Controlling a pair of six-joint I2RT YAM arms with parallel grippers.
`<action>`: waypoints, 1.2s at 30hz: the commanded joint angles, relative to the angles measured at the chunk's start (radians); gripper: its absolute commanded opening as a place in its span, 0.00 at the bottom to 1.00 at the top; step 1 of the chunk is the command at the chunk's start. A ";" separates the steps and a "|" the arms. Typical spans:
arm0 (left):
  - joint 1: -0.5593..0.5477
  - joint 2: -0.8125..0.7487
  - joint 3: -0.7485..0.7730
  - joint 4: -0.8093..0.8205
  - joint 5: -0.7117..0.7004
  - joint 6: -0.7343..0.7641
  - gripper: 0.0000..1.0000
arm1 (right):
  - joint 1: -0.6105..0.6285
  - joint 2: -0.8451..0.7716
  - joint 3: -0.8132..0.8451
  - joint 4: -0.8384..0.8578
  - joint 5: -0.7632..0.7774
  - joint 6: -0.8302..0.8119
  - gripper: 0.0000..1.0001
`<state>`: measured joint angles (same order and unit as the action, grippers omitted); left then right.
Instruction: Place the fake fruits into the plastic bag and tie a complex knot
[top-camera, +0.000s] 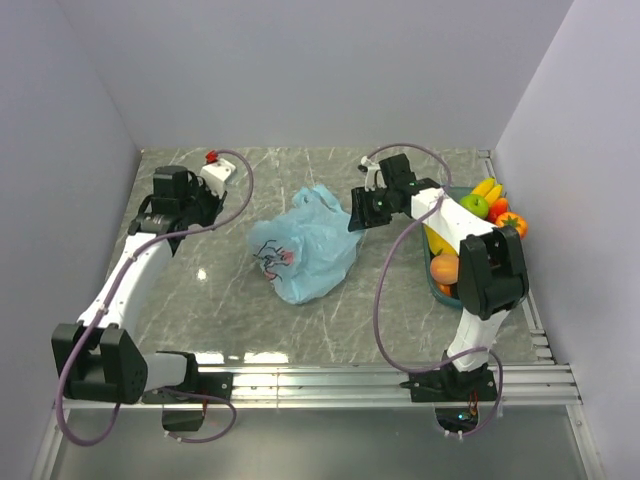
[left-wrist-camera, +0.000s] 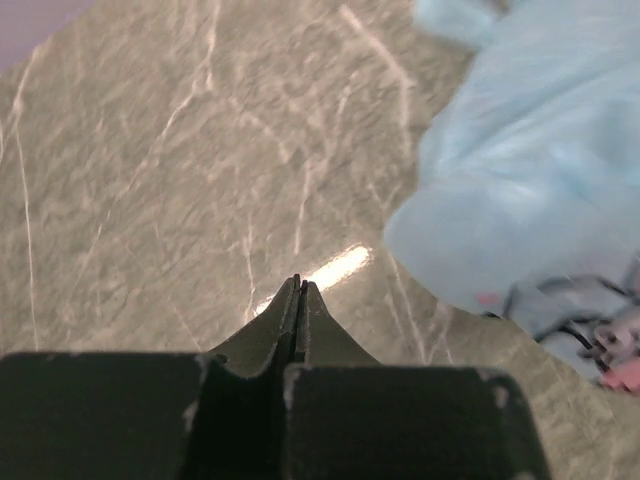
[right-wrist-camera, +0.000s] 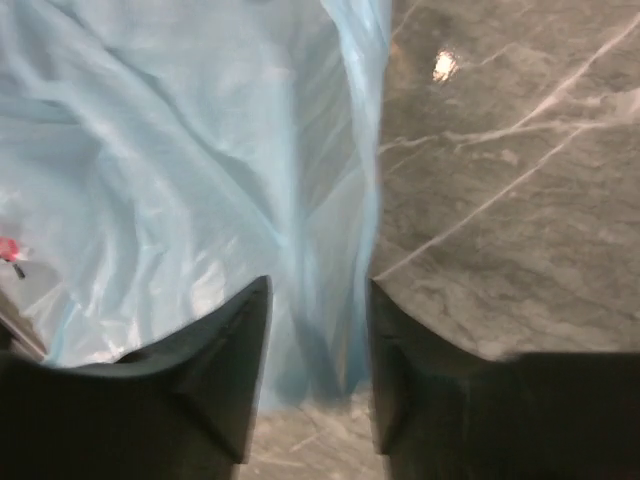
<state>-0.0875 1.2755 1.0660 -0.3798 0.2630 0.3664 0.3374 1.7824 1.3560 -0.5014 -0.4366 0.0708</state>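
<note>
Right gripper: your right gripper (right-wrist-camera: 318, 385), two black fingers, sat lowest in its wrist view with the jaws parted and a fold of bag film lying between them, not yet pinched.
Left gripper: your left gripper (left-wrist-camera: 298, 300) was pressed closed, tip to tip, with nothing held, over bare table near the bag's left side.
Bag: the thin translucent light-blue plastic bag (top-camera: 310, 250) lay crumpled mid-table between the two arms, its printed graphic (top-camera: 272, 255) turned towards the left arm. No open mouth showed in any view.
Fruits: the glossy plastic fake fruits (top-camera: 488, 205) were all in the rigid teal tray (top-camera: 441, 293) at the right edge, partly hidden behind the right arm. A yellow banana, a green apple, orange pieces and a peach could be made out, and none appeared to be in the bag.
Surface: a grey marbled table (top-camera: 200, 290).
Risk: if you closed on this single fold, you would likely lift only one layer, so the mouth would stay shut. The light film could also slide across the smooth top, since nothing pinned it.
Risk, second: the right elbow stood over the tray, so a wide swing might knock fruit out.
Pose: the right arm was reached forward and leftward, wrist angled down at the bag's right edge. The left arm was stretched forward, short of the bag.
</note>
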 joint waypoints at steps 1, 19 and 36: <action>-0.018 -0.086 -0.014 0.030 0.120 0.071 0.00 | -0.011 -0.011 0.106 -0.025 0.007 0.007 0.56; -0.254 0.549 0.653 -0.146 0.079 -0.352 0.95 | -0.012 0.110 0.169 -0.025 0.003 0.073 0.59; -0.368 0.900 0.780 -0.231 0.163 -0.480 0.18 | 0.014 -0.015 -0.052 0.075 -0.284 0.195 0.52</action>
<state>-0.4526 2.2246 1.8481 -0.6163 0.3557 -0.1146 0.3447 1.8927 1.2915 -0.4725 -0.6617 0.2508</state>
